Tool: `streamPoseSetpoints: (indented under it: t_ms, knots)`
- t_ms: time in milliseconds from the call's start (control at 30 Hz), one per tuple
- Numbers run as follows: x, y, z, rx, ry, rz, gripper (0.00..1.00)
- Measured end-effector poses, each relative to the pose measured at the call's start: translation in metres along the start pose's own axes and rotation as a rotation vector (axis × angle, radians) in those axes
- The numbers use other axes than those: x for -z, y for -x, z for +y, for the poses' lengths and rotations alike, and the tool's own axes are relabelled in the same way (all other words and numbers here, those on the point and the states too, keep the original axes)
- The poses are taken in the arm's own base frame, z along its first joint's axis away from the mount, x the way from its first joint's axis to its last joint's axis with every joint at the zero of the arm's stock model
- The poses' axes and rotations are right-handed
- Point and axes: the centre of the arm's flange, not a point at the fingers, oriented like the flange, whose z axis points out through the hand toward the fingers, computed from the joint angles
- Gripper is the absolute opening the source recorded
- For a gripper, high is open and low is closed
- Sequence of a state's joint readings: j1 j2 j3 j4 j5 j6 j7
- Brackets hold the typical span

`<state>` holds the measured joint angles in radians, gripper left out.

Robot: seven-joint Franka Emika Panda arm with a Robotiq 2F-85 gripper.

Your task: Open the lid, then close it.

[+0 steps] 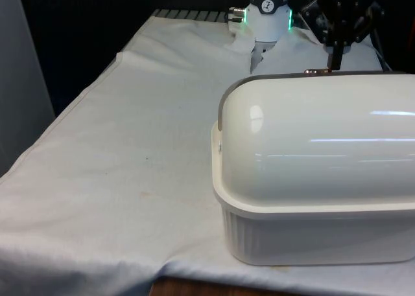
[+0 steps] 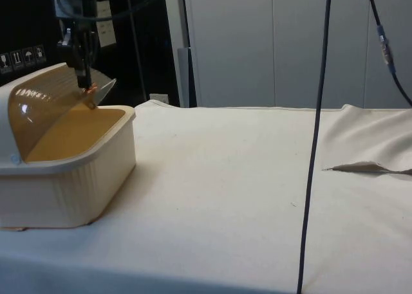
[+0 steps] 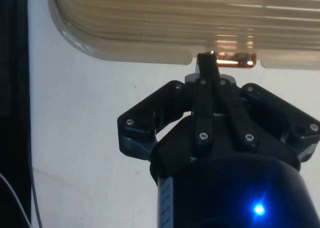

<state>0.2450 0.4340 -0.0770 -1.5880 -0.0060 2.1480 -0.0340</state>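
Observation:
A cream bread box [image 1: 311,238] [image 2: 71,184] stands on the white cloth, its back turned to the front view. Its ribbed see-through roll lid [image 2: 42,94] [image 3: 165,18] [image 1: 311,134] is rolled partly up, so the tan inside shows in the side view. A small copper handle [image 2: 91,92] [image 3: 235,59] [image 1: 312,70] sits on the lid's free edge. My black gripper [image 2: 82,82] [image 3: 206,58] [image 1: 335,64] comes down from above with its fingers shut together. The tips rest against the handle on the lid's edge rather than around it.
The white cloth [image 2: 244,178] stretches wide and flat away from the box's open side. A black cable [image 2: 315,146] hangs down in the side view. A fold of cloth [image 2: 367,168] lies off to that view's right.

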Motion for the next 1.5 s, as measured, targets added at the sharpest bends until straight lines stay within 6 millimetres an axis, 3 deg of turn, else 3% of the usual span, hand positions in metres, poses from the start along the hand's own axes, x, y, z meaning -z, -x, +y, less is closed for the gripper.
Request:
streamPoseSetpoints:
  t_ms: [1000, 1500]
  knots:
    - [-0.028, 0.021, -0.005, 0.049, -0.029, -0.181, 0.00]
    - [-0.044, 0.058, -0.013, 0.056, -0.036, -0.180, 0.00]
